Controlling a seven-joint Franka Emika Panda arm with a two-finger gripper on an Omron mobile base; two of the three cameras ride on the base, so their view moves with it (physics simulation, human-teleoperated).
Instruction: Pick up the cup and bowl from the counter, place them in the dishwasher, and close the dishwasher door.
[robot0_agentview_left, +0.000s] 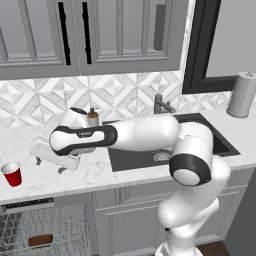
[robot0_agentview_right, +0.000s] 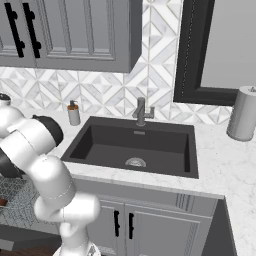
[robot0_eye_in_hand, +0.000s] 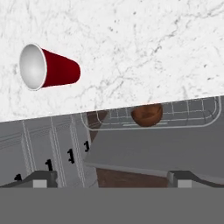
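Your hand (robot0_eye_in_hand: 112, 178) hangs wide open and empty over the worktop (robot0_agentview_left: 100, 172). The cup (robot0_agentview_left: 12, 174) stands upright on it, off to the hand's left near the front edge. The bowl (robot0_agentview_left: 40, 241) already sits in the dishwasher (robot0_agentview_left: 45, 227) rack below.

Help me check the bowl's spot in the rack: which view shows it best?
The hand view: the bowl sits inside the wire rack, partly hidden by the counter's edge. The left base view catches it small and low; the right base view shows a brown sliver at its edge.
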